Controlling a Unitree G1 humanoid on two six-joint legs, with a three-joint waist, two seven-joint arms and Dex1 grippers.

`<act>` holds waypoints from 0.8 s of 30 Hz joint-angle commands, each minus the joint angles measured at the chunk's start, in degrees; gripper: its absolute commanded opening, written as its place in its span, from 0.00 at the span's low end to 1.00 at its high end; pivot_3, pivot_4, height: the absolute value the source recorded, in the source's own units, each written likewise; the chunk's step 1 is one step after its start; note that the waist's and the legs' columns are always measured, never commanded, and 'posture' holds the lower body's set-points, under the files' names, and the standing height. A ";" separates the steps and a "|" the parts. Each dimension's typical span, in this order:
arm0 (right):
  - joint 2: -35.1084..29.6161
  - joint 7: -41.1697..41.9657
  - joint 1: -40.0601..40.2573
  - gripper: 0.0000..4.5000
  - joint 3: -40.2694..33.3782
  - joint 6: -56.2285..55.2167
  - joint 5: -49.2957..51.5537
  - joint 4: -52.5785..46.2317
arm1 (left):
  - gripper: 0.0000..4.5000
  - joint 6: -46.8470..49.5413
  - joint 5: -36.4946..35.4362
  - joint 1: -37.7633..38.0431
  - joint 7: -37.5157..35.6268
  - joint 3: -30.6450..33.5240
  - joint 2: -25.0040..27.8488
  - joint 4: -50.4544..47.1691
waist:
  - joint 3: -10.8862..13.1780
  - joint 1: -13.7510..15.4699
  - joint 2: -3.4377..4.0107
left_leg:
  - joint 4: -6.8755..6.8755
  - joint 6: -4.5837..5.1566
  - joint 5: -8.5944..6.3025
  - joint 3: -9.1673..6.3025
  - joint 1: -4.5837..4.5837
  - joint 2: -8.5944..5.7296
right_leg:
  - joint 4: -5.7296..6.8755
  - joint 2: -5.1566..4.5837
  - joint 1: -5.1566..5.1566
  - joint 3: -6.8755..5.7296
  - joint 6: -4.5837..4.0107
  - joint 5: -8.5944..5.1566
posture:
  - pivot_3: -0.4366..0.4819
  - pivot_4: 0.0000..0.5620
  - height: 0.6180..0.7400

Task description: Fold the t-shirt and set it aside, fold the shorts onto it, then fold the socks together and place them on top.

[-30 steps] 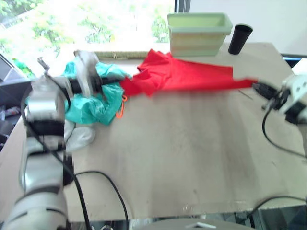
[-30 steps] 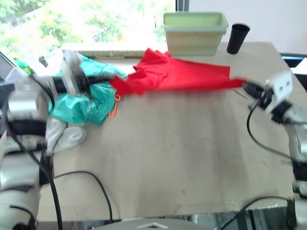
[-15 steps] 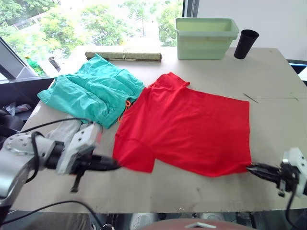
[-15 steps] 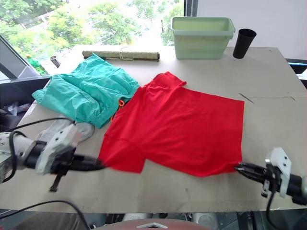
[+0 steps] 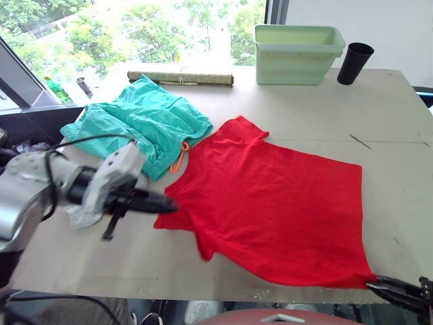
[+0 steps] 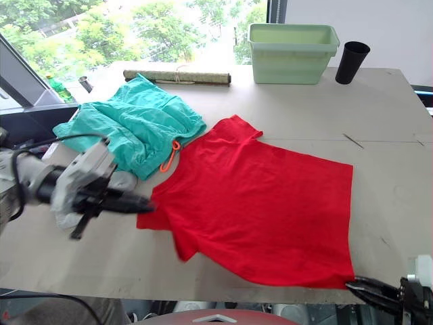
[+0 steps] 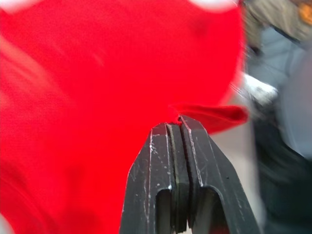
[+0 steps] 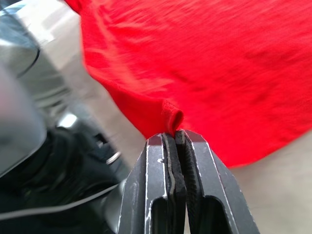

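The red t-shirt lies spread flat across the middle of the table. My left gripper is at its near left corner, shut on a fold of the red fabric. At the front edge, my right gripper is shut on the shirt's near right hem corner. The teal-green shorts lie rumpled at the back left, their orange drawstring beside the shirt. Light-grey socks lie by the shorts, partly hidden behind my left arm.
At the back of the table stand a pale green tub and a black cup. A rolled mat lies along the back edge behind the shorts. The table's front edge runs just under the shirt's hem.
A second ago the shirt hung stretched between my grippers at the back of the table. It now lies flat in the middle, with both grippers low and holding its near corners.
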 commanded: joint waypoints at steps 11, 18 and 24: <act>2.21 -15.08 -6.06 0.00 -1.35 6.50 -2.19 0.67 | 0.01 -10.41 12.65 -10.34 5.65 -9.32 -10.13 14.52 | 0.02 -0.23 -0.10 | 0.01 -0.21 0.06 -0.02 -0.03 0.05 | 0.10 0.11 -0.05 -0.09 -0.20 0.12 | 0.48 0.27 0.97; 1.60 -17.66 -5.13 0.00 0.54 10.20 -4.51 -2.08 | 0.01 -17.10 16.91 -11.89 10.07 -9.26 -15.73 19.73 | 0.01 -0.29 -0.11 | 0.06 -0.20 0.05 -0.02 -0.04 0.03 | 0.10 0.03 -0.04 -0.09 -0.20 0.13 | 0.48 0.27 0.97; 0.90 -16.68 -6.10 0.00 0.62 9.56 -5.76 -1.32 | 0.01 -21.54 19.79 -12.58 10.02 -10.81 -18.49 22.76 | 0.00 -0.39 -0.14 | 0.07 -0.11 0.11 -0.02 -0.04 0.03 | 0.12 0.05 -0.02 -0.12 -0.11 0.18 | 0.48 0.27 0.97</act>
